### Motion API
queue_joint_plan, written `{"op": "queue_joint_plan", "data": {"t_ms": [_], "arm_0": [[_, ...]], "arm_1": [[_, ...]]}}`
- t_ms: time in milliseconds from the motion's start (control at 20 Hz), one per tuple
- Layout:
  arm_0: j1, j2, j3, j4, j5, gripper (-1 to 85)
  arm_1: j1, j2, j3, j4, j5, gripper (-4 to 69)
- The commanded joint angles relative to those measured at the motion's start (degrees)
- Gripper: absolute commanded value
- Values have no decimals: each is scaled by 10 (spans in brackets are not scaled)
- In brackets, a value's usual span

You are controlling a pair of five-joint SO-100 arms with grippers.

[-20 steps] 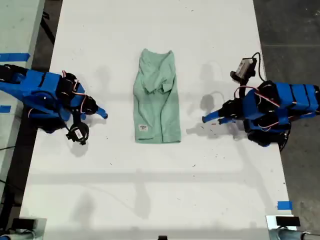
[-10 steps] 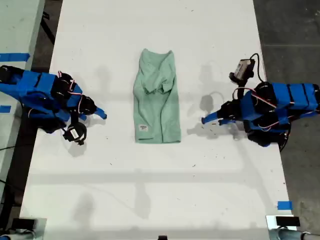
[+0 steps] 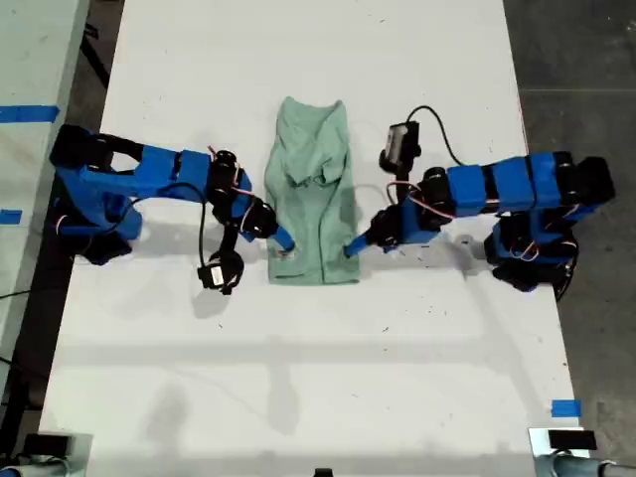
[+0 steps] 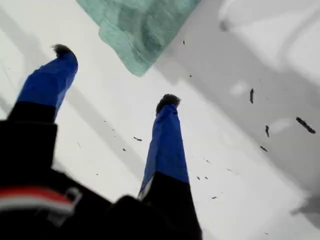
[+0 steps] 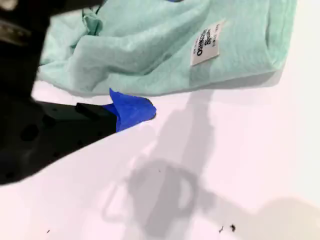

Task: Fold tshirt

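Within 1 second both arms had swung in to the tshirt [image 3: 313, 189], which lay flat on the table [image 3: 199, 378]. My first gripper [image 4: 116, 75] was spread, a hem corner just beyond its fingertips. My second gripper [image 3: 281, 238] touched the hem edge near the tag [image 5: 207, 44]; I could not tell its spread. The cloth looked light and limp, so it is best pinched at the corners. The tag seemed to read "OshKosh B'gosh".

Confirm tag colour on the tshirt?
White with dark print, on the mint-green tshirt; the tag shows best in the second wrist view.

white table [image 3: 298, 378], dark grey floor [image 3: 571, 50]
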Motion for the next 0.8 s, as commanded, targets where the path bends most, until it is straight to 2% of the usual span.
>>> {"op": "queue_joint_plan", "data": {"t_ms": [0,150,250,350,450,500,600,750], "arm_0": [[-9,-77,-107,-12,12,300],[-6,-170,-180,-3,9,283],[-6,-201,-194,-3,-4,220],[-3,-213,-196,-3,-14,114],[-1,-221,-197,-4,-18,23],[0,-223,-197,-4,-19,1],[5,-227,-197,-9,-25,1],[27,-227,-226,-12,-27,0]], "arm_1": [[-18,-119,-135,1,-15,316],[-22,-263,-252,26,-20,315],[-18,-341,-296,26,-18,276],[-15,-394,-313,26,-8,198],[-14,-425,-327,29,1,87],[-16,-438,-336,29,2,44],[-21,-450,-348,31,4,-19],[-38,-439,-358,39,3,-19]]}}
